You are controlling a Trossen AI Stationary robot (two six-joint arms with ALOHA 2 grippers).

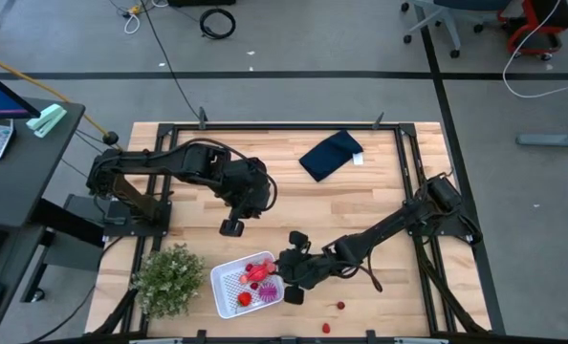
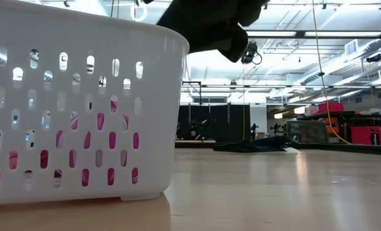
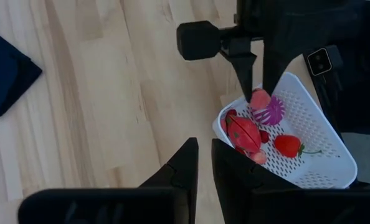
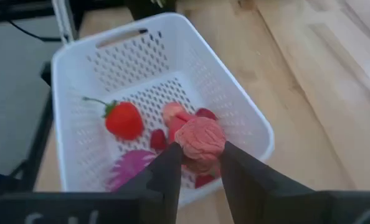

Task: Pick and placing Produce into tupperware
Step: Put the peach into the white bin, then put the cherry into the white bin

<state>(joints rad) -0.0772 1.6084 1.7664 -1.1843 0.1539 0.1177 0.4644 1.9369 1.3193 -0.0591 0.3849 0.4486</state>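
Produce, small red and pink toy fruits [image 4: 124, 119], already lies in your white perforated plastic tupperware [image 4: 225, 87]. Your right hand [image 4: 199, 163] hovers over the tupperware's rim, pinching a pink bumpy toy fruit [image 4: 199, 140]. Your left hand [image 3: 203, 163] waits above the desk [image 1: 360, 205] beside the tupperware, fingers nearly pressed together.

- Right arm stretched low from the table's right edge toward the front centre; right gripper [image 4: 199, 163] at its tip, fingers clamped on a pink lumpy piece
- Left arm folded from the table's left side, elbow bent, reaching to mid-table; left gripper [image 3: 203, 163] raised, fingers nearly together with a narrow gap; nothing held
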